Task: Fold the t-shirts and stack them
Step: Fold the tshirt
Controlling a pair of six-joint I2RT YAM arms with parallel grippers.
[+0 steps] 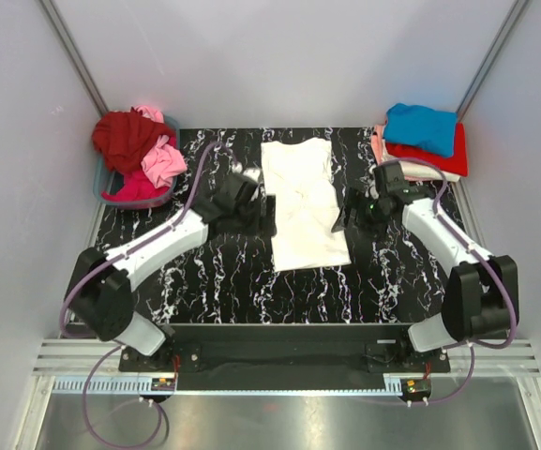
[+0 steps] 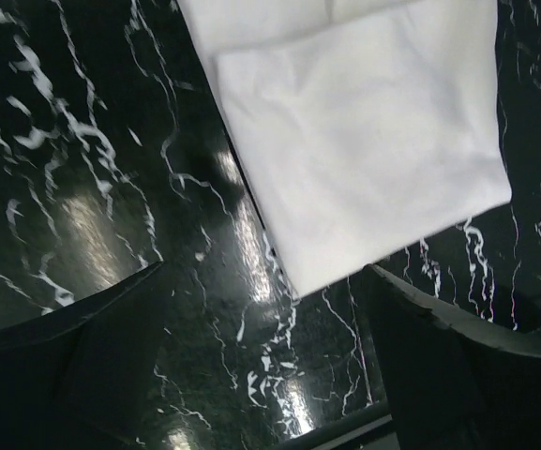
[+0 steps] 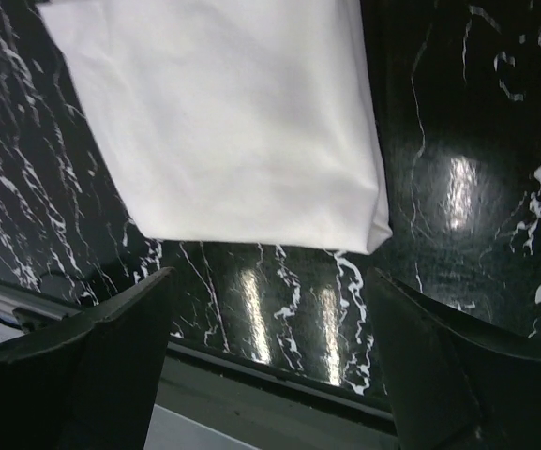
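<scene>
Bright, even light falls from overhead. Glare patches gleam on the glossy worktop (image 2: pixel 82 234) just ahead of the left claw (image 2: pixel 265 274) and right claw (image 3: pixel 270 274), whose near fingers (image 3: pixel 92 375) look dark and blurred.

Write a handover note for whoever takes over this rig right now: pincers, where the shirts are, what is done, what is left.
Left pincer: open, empty, beside the white t-shirt.
Right pincer: open, empty, at its other side.
The white t-shirt lies on the table, partly folded into a long strip.
Done: folded stack far right, blue on top.
To do: finish the white one, stack it, then fold the crumpled pile far left.
</scene>
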